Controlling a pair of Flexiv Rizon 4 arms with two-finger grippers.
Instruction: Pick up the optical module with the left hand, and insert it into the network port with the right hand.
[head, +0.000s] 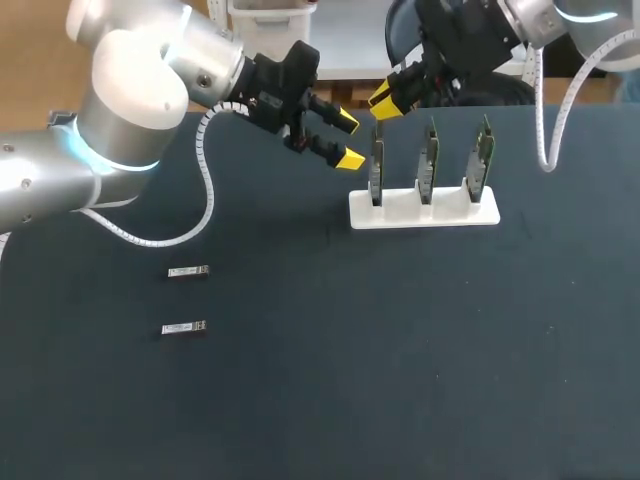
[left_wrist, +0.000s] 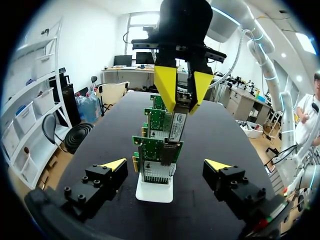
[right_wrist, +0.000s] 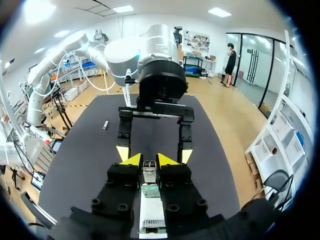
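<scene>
My right gripper (head: 386, 101) is shut on a silver optical module (left_wrist: 177, 122), which hangs upright with its lower end at the port cage of the leftmost network card (head: 377, 165). In the right wrist view the module (right_wrist: 149, 170) shows between the right gripper's (right_wrist: 149, 161) yellow tips, right above that card. My left gripper (head: 348, 140) stands open and holds nothing, just left of the card stand; in its own view the left gripper (left_wrist: 166, 167) faces the row of cards (left_wrist: 152, 150). Two more modules (head: 188, 271) (head: 184, 328) lie on the mat at the left.
A white stand (head: 423, 210) holds three upright green cards in a row at the back middle of the black mat. The left arm (right_wrist: 160, 75) is close ahead of the right gripper, on the far side of the stand.
</scene>
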